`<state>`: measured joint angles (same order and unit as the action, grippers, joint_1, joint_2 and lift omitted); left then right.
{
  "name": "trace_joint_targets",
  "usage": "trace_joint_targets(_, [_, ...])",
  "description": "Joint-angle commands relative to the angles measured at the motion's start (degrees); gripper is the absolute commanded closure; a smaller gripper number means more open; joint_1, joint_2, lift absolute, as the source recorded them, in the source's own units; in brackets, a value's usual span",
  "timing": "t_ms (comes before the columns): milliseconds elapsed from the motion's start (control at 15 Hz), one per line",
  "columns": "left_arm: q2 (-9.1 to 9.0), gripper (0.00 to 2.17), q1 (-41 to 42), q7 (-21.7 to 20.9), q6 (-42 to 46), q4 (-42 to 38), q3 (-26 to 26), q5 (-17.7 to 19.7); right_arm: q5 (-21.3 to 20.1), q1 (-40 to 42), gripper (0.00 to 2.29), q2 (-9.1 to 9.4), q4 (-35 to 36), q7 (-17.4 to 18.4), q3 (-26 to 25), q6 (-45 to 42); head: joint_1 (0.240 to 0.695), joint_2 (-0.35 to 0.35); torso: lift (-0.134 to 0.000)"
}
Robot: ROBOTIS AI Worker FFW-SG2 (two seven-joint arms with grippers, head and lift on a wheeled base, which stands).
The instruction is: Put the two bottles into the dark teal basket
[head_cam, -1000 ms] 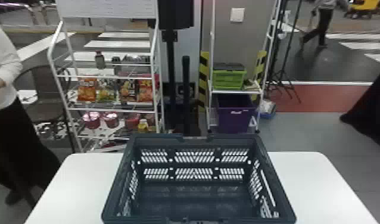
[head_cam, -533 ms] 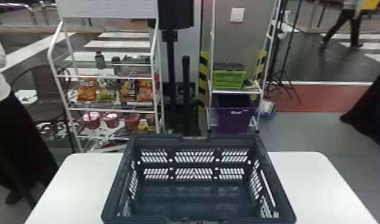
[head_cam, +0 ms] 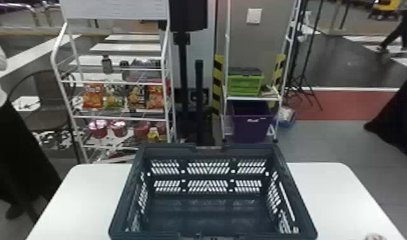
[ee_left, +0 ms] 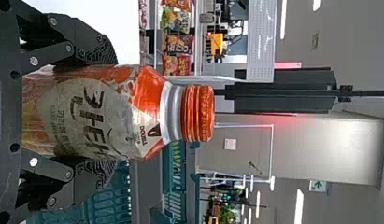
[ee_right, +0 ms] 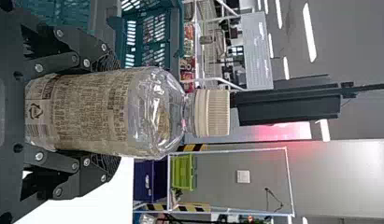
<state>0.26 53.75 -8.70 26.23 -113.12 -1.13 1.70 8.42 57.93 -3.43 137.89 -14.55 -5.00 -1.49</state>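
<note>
The left pincer (ee_left: pixel 109 112) has its two black fingers closed against opposite sides of a plastic bottle with a metallic-looking orange screw cap, orange shoulders and a pale printed label (ee_left: pixel 147 112). The right pincer (ee_right: pixel 114 113) grasps a clear plastic bottle with a ribbed cream cap and a beige, densely printed label (ee_right: pixel 96 112). Both bottles stand upright, caps up. Beyond them in both wrist views shows the dark teal slatted plastic basket (head_cam: pixel 244 147), at the bottom centre of the head view's frame. Its rim is rectangular, its walls pierced by slots. It sits on a smooth white table (head_cam: pixel 78 198) that spreads to the lower left and lower right. At the lower right edge a small pale rounded shape (head_cam: pixel 373 236) pokes in; I cannot tell what it is. Farther out, a white metal shelf rack (head_cam: pixel 65 81) at upper left bears colourful snack bags (head_cam: pixel 92 95) and pink-lidded cups (head_cam: pixel 98 127). Right of centre, a green crate (head_cam: pixel 244 84) sits above a purple bin (head_cam: pixel 250 127).
</note>
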Motion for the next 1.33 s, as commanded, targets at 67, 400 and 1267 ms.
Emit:
trace_joint_targets(67, [-0.41, 2.15, -0.6, -0.1, 0.0, 0.4, -0.3, 0.9, -0.2, -7.0, 1.72, 0.35, 7.3, 0.8, -0.1, 15.2, 0.499, 0.000, 0.000])
trace_joint_targets(400, [0.00, 2.15, -1.7, -0.1, 0.0, 2.8, -0.4, 1.8, -0.7, -23.5, 1.72, 0.17, 11.8, 2.7, 1.0, 47.2, 0.499, 0.000, 0.000])
trace_joint_targets(1267, [-0.41, 2.15, -3.8, -0.4, 4.0, 10.8, 0.0, 2.2, -5.2, -61.5, 1.72, 3.16, -12.5, 7.6, 21.4, 77.7, 0.499, 0.000, 0.000])
